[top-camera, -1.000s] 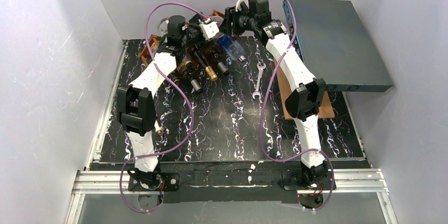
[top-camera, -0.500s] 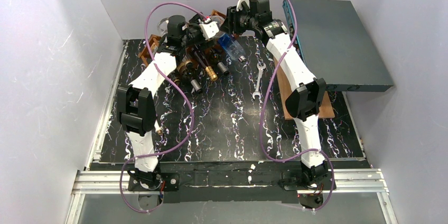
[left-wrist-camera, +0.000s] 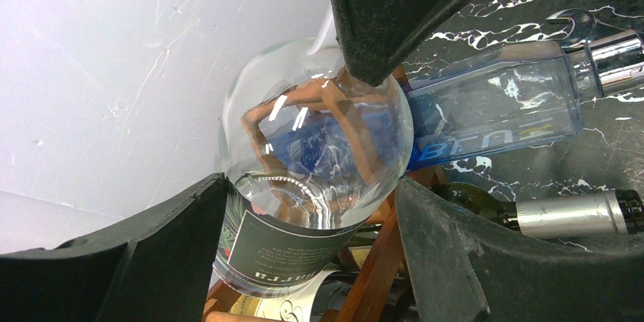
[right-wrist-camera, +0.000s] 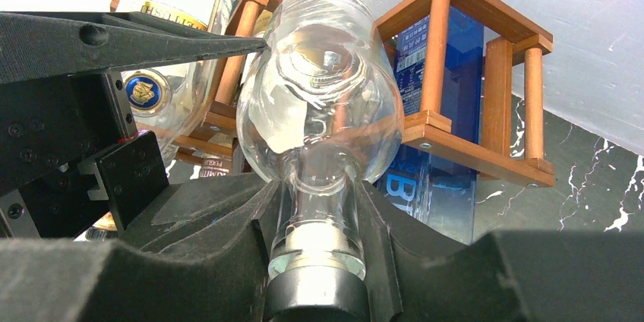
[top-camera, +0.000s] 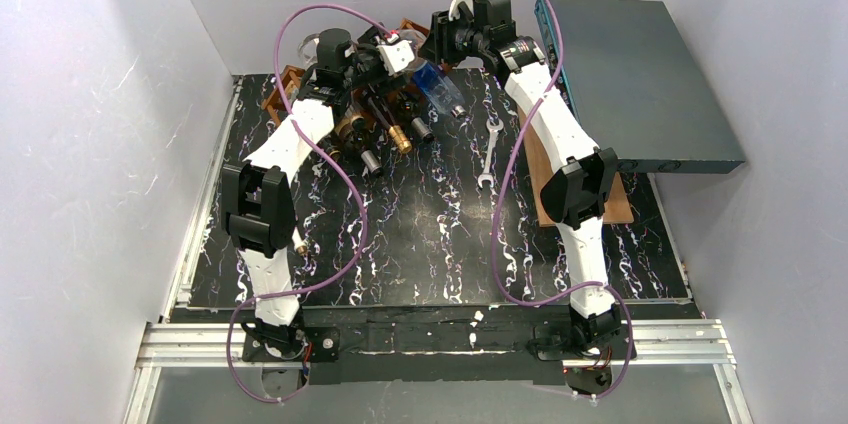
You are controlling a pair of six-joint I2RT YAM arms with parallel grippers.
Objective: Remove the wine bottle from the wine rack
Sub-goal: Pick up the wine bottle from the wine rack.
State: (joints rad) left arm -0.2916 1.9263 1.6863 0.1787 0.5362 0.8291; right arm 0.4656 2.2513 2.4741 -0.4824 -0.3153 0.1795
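Looking through the right wrist camera, I see my right hand (right-wrist-camera: 319, 208) clamped on the neck of the clear glass wine bottle (right-wrist-camera: 319, 86), with the black fingers (right-wrist-camera: 220, 208) tight against the glass on both sides. The bottle's wide body points away from the lens at centre frame, in front of the reddish-brown wine rack (right-wrist-camera: 437, 41). A blue bottle (right-wrist-camera: 463, 56) sits in the rack's right-hand cell. In the left wrist view, my left hand (left-wrist-camera: 311, 216) holds the same bottle by its broad lower body, one finger (left-wrist-camera: 167, 254) against each flank. The blue bottle lies at upper right, and a dark bottle with a foil neck (left-wrist-camera: 569, 216) is at lower right. From overhead, both hands meet over the rack at top centre, at the far edge of the tabletop (top-camera: 440, 234). I cannot tell whether the bottle rests on the rack.
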